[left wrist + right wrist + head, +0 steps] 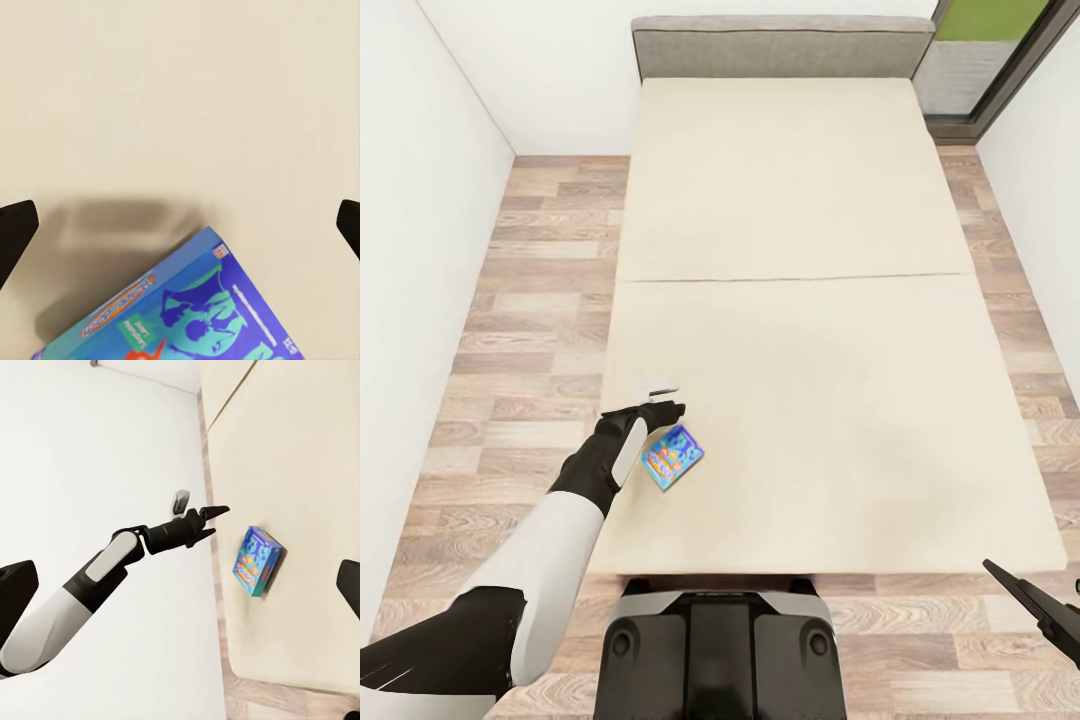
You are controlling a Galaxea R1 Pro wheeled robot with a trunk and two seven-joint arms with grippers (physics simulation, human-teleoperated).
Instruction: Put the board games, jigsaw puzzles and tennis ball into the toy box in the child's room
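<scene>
My left wrist view cuts the game box (199, 307) off at the frame's edge, so I see just one corner of it; its lettering is too blurred to read. From the head, the box (674, 457) is too small for its print to be made out. My right gripper (1050, 610) is clipped by the picture's corner; I cannot tell how its jaws stand. The bed (800, 330) hides the floor beneath.

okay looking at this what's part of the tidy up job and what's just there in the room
Job: board game, blue box lying flat on the bed; left gripper, open, above it.

Just there: headboard, wood floor, white walls.
</scene>
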